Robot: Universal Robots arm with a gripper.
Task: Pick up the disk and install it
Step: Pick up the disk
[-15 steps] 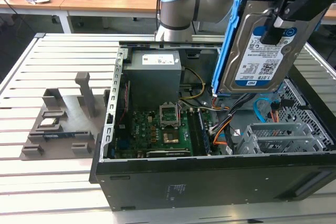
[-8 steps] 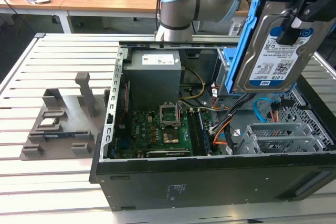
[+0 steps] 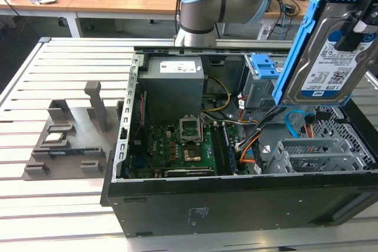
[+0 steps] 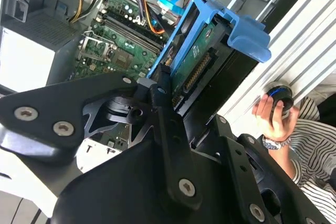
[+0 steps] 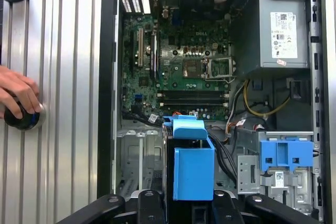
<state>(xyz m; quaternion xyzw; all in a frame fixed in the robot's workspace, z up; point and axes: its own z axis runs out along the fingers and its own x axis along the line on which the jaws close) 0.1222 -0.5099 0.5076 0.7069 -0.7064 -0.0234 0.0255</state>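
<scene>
Disk [image 3: 322,57]: a flat rectangular drive with a silver metal face. It carries a white-and-blue label and is framed by a smooth bright blue plastic rail. It is clamped between the jaws of the gripper [image 3: 349,32], which are closed on its two broad faces. The disk stands on edge, tilted, clear of the computer case [image 3: 236,205].

In the second wrist view the connector edge of the disk [image 4: 195,72] is beside the black matte fingers [image 4: 167,129].

Directly beneath the jaws is the perforated grey sheet-metal drive cage [image 3: 319,154]. Beyond it, further from the jaws, are the green motherboard [image 3: 177,151] and the boxy grey power supply [image 3: 174,87].

Just beside the jaws, inside the case, sits a small blue latch flap [image 5: 286,153].

Well apart from the jaws, a person's hand [image 5: 18,98] rests on a round black knob [image 5: 23,119] on the ribbed aluminium table [image 3: 71,63].
</scene>
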